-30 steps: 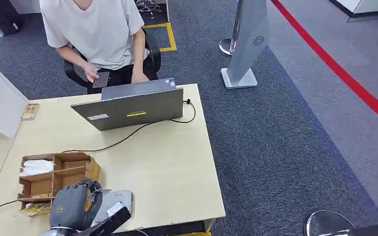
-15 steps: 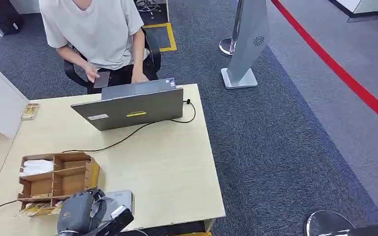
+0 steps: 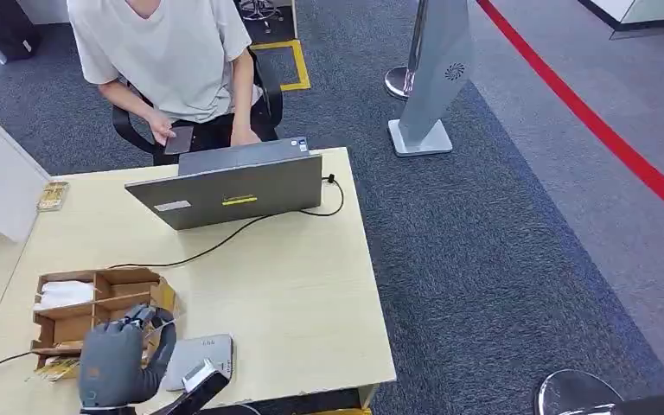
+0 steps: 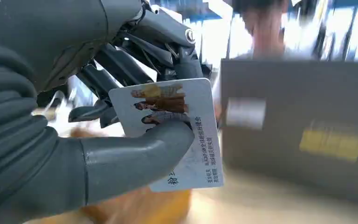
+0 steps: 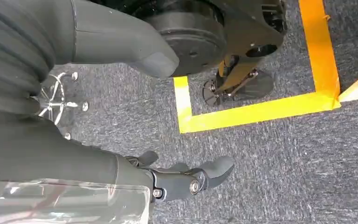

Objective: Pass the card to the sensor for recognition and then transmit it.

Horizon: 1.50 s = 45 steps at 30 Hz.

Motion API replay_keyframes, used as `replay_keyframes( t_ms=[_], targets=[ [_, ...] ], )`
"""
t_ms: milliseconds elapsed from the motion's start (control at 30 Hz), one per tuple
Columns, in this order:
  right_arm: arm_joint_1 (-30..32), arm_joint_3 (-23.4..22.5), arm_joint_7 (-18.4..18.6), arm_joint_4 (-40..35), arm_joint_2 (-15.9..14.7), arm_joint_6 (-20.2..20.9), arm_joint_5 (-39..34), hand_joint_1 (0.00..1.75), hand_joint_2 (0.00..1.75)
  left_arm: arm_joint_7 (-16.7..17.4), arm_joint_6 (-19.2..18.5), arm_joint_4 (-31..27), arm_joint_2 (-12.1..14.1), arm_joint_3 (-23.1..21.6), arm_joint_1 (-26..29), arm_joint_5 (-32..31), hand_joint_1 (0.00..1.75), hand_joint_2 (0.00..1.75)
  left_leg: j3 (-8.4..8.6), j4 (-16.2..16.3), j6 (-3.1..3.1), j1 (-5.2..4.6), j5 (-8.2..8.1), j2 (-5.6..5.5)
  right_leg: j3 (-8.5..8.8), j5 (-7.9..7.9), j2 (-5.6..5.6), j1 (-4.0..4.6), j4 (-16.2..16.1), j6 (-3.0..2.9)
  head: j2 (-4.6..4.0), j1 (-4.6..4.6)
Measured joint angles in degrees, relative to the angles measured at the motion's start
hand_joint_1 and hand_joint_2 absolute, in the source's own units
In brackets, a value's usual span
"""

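My left hand [image 4: 74, 140] looks like matt grey plastic, with a ribbed, rubbery cover and darker, smooth fingers [image 4: 121, 60]. The card [image 4: 177, 135] it holds is glossy, smooth, printed plastic or laminate. The tabletop [image 3: 294, 285] is pale wood-look laminate, matt and smooth. The organiser [image 3: 95, 303] is brown cardboard, dull and rough-edged. The sensor [image 3: 203, 359] is matt grey plastic. The laptop [image 3: 233, 190] has a satin grey metal lid. The floor [image 3: 484, 259] is rough dark carpet, taped in glossy yellow [image 5: 256, 112].

An office: grey carpet [image 3: 484, 259], a desk [image 3: 294, 294] with a laptop [image 3: 233, 186], a person [image 3: 164, 60] seated.
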Motion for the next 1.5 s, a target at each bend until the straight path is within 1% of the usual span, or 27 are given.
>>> replay_keyframes(
  t_ms=[33,67,100,133,167,233,300,333,367,400,467,500,567,600,667,733,833,1000,1033,1133,1233,1333,1467,1500],
  targets=[
    [0.08,0.02,-0.18,-0.02,0.0,-0.15,0.0,0.0,1.75,-1.2,1.77,-1.57,-0.26,0.74,-0.09,-0.96,1.75,1.75,0.01,0.0,0.0,0.0,0.0,0.01,0.0,0.0,0.01,0.0,0.0,0.0,0.0,-0.02],
    [0.19,0.15,-0.77,0.0,0.0,-0.04,-0.5,0.0,1.75,-2.49,4.37,-2.64,-0.33,1.42,-0.27,-1.44,1.75,1.75,0.01,0.0,0.0,-0.01,0.0,0.01,-0.01,0.0,0.01,0.0,0.0,0.0,0.0,-0.02],
    [0.25,0.31,-1.98,0.09,0.0,0.43,-1.44,0.0,1.75,-3.83,7.69,-3.55,-0.33,2.37,-0.71,-1.07,1.75,1.75,0.01,0.0,0.0,0.0,0.0,0.01,-0.02,0.0,0.02,0.0,0.0,0.0,0.0,-0.02],
    [0.22,0.42,-2.67,0.2,0.0,0.86,-2.06,0.0,1.75,-4.7,10.01,-4.3,-0.33,3.24,-1.76,-0.19,1.75,1.75,0.0,0.0,0.0,0.01,0.0,0.0,-0.02,0.0,-0.02,0.0,0.0,0.0,0.0,-0.04],
    [-0.12,0.52,-3.08,0.48,0.0,1.05,-2.49,0.0,1.75,-5.3,10.66,-4.99,-0.33,4.14,-3.43,0.97,1.75,1.75,-0.03,0.0,0.01,0.01,0.02,-0.06,0.0,0.0,-0.11,0.0,0.0,0.0,0.0,-0.02],
    [-1.49,1.09,-3.43,1.4,0.0,1.55,-3.32,0.0,1.75,-6.45,10.33,-5.83,-0.33,5.84,-6.56,1.91,1.75,1.75,-0.02,0.0,0.07,0.01,0.07,-0.08,0.02,0.02,-0.14,0.0,0.0,-0.01,0.0,-0.02],
    [-2.52,1.99,-5.14,2.76,0.0,2.69,-4.31,0.0,1.75,-7.49,10.94,-5.92,-0.15,7.67,-8.02,0.83,1.75,1.75,0.11,-0.01,0.05,0.01,0.07,0.04,0.01,0.05,0.0,0.0,0.0,-0.04,-0.02,-0.11],
    [-2.95,2.47,-5.9,3.68,0.0,3.33,-5.05,0.0,1.75,-7.43,10.79,-5.61,0.09,8.44,-9.15,0.44,1.75,1.75,0.05,-0.01,0.06,0.04,0.1,0.03,-0.05,0.09,0.01,0.03,0.0,-0.06,0.0,-0.11],
    [-3.95,3.5,-7.08,5.65,0.0,4.46,-6.21,0.0,1.75,-6.99,10.22,-4.4,0.68,9.99,-12.05,-0.35,1.75,1.75,-0.08,0.0,0.03,0.09,0.26,-0.05,-0.07,0.16,-0.11,0.07,0.0,0.0,0.0,-0.02],
    [-4.77,4.27,-7.94,6.98,0.02,5.27,-6.84,0.0,1.75,-6.64,9.91,-3.55,1.23,11.24,-14.11,-0.48,1.75,1.75,-0.1,0.0,0.0,0.07,0.31,-0.1,-0.08,0.24,-0.15,0.07,0.01,-0.09,0.0,0.15],
    [-6.71,5.72,-10.09,9.9,0.24,7.12,-8.72,0.0,1.75,-5.16,8.8,-0.27,2.53,13.78,-18.56,-1.89,1.75,1.75,-0.07,-0.01,-0.03,0.09,0.34,-0.06,-0.09,0.28,-0.1,0.07,0.03,-0.13,0.0,0.02],
    [-8.08,6.69,-11.63,12.14,0.61,8.51,-9.9,0.0,1.75,-4.63,8.1,2.95,3.68,15.04,-21.6,-2.53,1.75,1.75,-0.09,-0.01,-0.1,0.17,0.45,-0.06,-0.11,0.33,-0.09,0.14,0.03,-0.17,-0.02,0.07],
    [-9.78,8.44,-12.94,15.39,1.14,9.77,-11.52,0.0,1.75,-3.86,6.59,7.97,5.16,16.48,-25.34,-2.66,1.75,1.75,-0.1,-0.01,-0.17,0.17,0.5,-0.02,-0.17,0.44,-0.06,0.14,0.05,-0.28,0.0,-0.02],
    [-10.48,9.01,-13.29,16.38,1.33,10.01,-11.78,0.0,1.75,-3.18,5.76,9.74,5.69,16.78,-27.24,-3.01,1.75,1.75,-0.1,-0.01,-0.18,0.19,0.52,-0.02,-0.16,0.45,-0.05,0.15,0.06,-0.28,0.0,-0.07],
    [-11.97,10.64,-13.68,19.03,1.88,10.69,-12.59,0.0,1.75,-1.29,3.3,15.18,7.45,16.89,-30.59,-4.34,1.75,1.75,-0.11,-0.01,-0.18,0.22,0.54,0.01,-0.18,0.48,-0.03,0.18,0.09,-0.32,0.0,0.0],
    [-12.87,11.52,-13.9,20.37,2.16,10.91,-13.03,0.0,1.75,-0.67,2.5,18.48,8.62,16.91,-32.7,-4.5,1.75,1.75,-0.11,-0.01,-0.19,0.22,0.54,0.03,-0.2,0.48,0.03,0.18,0.12,-0.32,0.0,-0.02],
    [-13.78,12.77,-14.16,22.1,2.47,10.89,-13.99,0.0,1.75,-0.13,2.46,23.07,10.04,16.94,-34.96,-4.41,1.75,1.75,-0.11,-0.01,-0.19,0.22,0.54,0.02,-0.2,0.48,0.04,0.18,0.12,-0.32,0.0,-0.02],
    [-14.24,14.4,-14.62,23.65,2.75,10.04,-15.78,0.0,1.75,0.68,2.55,25.88,11.19,16.94,-35.97,-3.19,1.75,1.75,-0.2,-0.01,-0.2,0.21,0.51,0.02,-0.27,0.47,0.05,0.17,0.11,-0.32,0.0,-0.02],
    [-14.26,14.62,-14.73,23.74,2.75,9.92,-16.13,0.0,1.75,0.68,2.55,26.0,11.24,16.94,-35.98,-2.99,0.0,1.75,-0.22,-0.01,-0.2,0.21,0.51,0.02,-0.27,0.47,0.05,0.17,0.11,-0.32,0.0,-0.04],
    [-14.4,15.43,-15.21,24.0,2.78,9.33,-17.42,0.0,1.75,0.62,2.51,26.3,11.52,16.94,-35.95,-1.67,0.0,1.75,-0.3,-0.01,-0.19,0.21,0.51,0.02,-0.35,0.47,0.04,0.17,0.11,-0.31,0.0,-0.02],
    [-14.65,16.44,-15.72,24.2,2.78,8.61,-18.71,0.0,1.75,-0.22,2.68,26.19,11.48,16.94,-35.76,0.97,0.0,1.75,-0.29,-0.01,-0.2,0.21,0.52,0.02,-0.34,0.47,0.04,0.17,0.11,-0.31,-0.02,-0.02],
    [-14.75,17.12,-15.91,24.17,2.78,7.69,-19.28,0.0,1.75,-0.76,3.12,24.48,11.26,16.94,-34.33,2.0,0.0,1.75,-0.29,-0.01,-0.2,0.21,0.52,0.02,-0.34,0.47,0.05,0.17,0.11,-0.31,0.0,-0.02],
    [-14.25,17.68,-16.02,23.25,2.6,5.18,-21.14,0.0,1.75,-2.27,4.45,19.19,10.82,16.94,-30.39,4.51,0.0,1.75,-0.3,-0.01,-0.19,0.19,0.49,0.03,-0.35,0.46,0.06,0.16,0.11,-0.31,0.0,-0.07],
    [-13.85,17.95,-15.54,22.07,2.23,3.51,-21.62,0.0,1.75,-2.84,4.28,16.26,10.64,16.91,-28.31,4.73,0.0,1.75,-0.3,-0.01,-0.18,0.19,0.45,0.05,-0.35,0.45,0.09,0.16,0.1,-0.29,0.0,-0.02]
  ],
)
